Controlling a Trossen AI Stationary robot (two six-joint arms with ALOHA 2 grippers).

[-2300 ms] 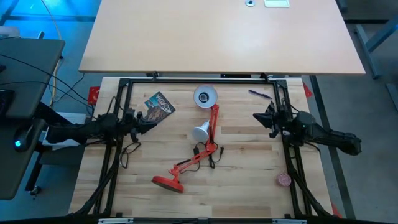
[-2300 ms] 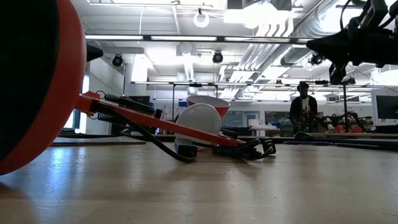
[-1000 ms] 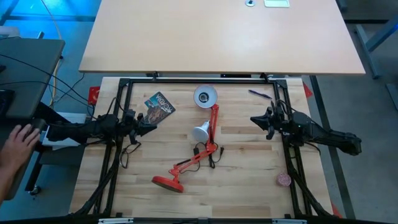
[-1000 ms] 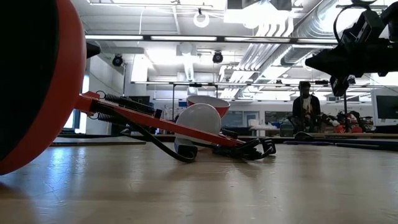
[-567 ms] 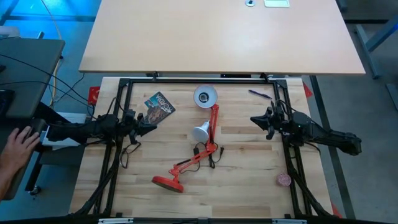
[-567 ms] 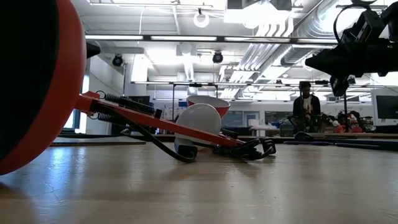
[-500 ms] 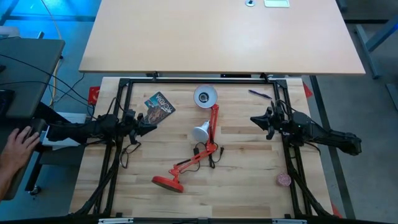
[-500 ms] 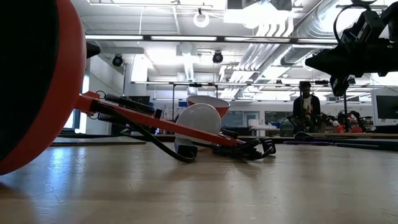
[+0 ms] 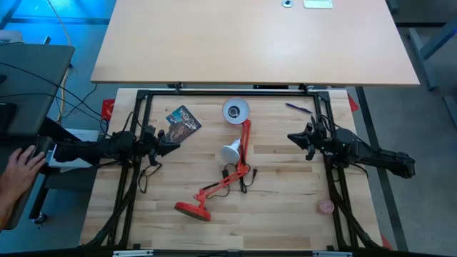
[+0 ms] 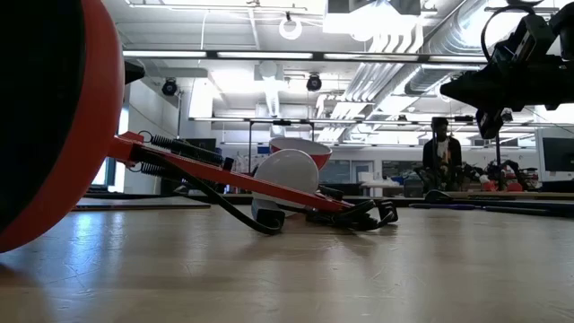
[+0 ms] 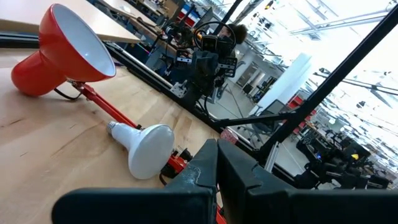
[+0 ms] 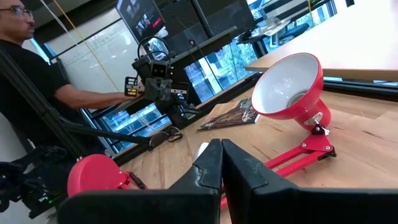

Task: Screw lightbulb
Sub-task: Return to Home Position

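The white lightbulb (image 9: 230, 151) lies on its side on the wooden table, beside the red lamp's arm (image 9: 245, 143); it also shows in the left wrist view (image 11: 146, 147) and the low view (image 10: 287, 178). The lamp lies flat, with its shade (image 9: 235, 110) toward the far edge and its round base (image 9: 193, 209) toward the near edge. My left gripper (image 9: 173, 140) is shut and empty, left of the bulb. My right gripper (image 9: 291, 138) is shut and empty, right of the lamp, above the table (image 10: 457, 88).
A magazine (image 9: 183, 120) lies at the far left and a purple pen (image 9: 300, 108) at the far right. A pink round thing (image 9: 326, 207) sits near the right rail. The lamp's black cord (image 9: 239, 175) is bunched by its arm. A person's hand (image 9: 16, 168) is off the table's left.
More than a second ago my right gripper went a little down. Since then both arms have kept still. A person's hand has come into view off the table's left side.
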